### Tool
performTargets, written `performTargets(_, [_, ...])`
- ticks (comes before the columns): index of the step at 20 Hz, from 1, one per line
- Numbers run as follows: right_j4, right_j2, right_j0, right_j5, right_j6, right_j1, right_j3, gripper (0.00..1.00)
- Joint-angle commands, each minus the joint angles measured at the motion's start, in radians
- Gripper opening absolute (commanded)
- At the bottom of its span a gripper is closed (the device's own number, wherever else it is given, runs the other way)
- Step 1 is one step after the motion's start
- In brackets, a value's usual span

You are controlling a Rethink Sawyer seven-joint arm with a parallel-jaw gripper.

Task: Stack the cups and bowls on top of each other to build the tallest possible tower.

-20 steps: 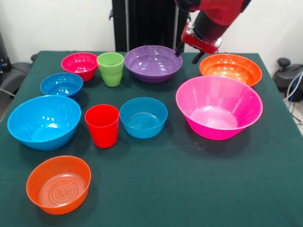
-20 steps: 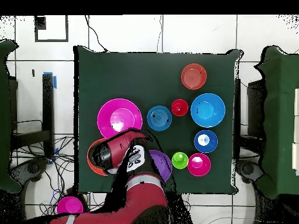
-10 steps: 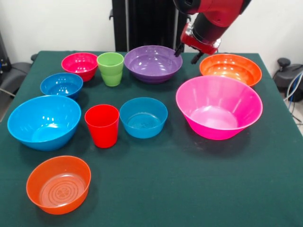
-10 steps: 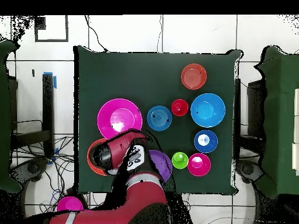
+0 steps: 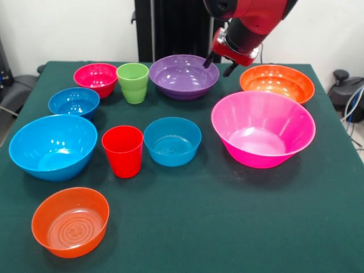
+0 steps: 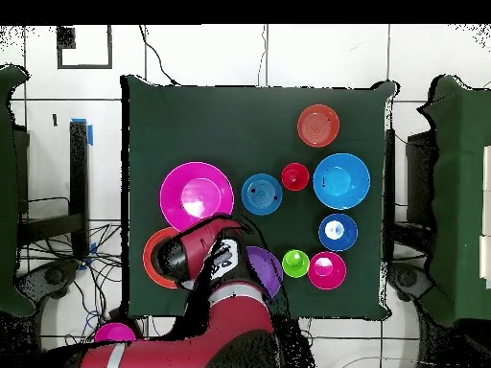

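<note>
Here the end effector (image 5: 218, 61), spread and empty, hangs between purple bowl (image 5: 183, 76) and orange bowl (image 5: 277, 83).

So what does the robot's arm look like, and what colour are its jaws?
The arm is fat, round and shiny red with black parts. At its end sits a red-and-silver wrist ring, then the gripper with two short, thin black jaws.

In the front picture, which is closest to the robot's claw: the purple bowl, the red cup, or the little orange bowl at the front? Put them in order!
1. Purple bowl, right beside the gripper.
2. Red cup, mid-table, left.
3. Small orange bowl, front left corner.
</note>
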Motion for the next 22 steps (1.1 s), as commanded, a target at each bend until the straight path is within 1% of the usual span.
performTargets(1, [-0.069, 0.026, 0.012, -0.062, -0.027, 0.057, -0.074, 1.00])
performTargets(6, [-0.078, 0.016, 0.021, -0.077, -0.010, 0.069, -0.075, 1.00])
performTargets(8, [-0.068, 0.014, 0.023, -0.091, 0.011, 0.075, -0.074, 1.00])
performTargets(22, [-0.032, 0.010, 0.026, -0.140, 0.038, 0.113, -0.094, 1.00])
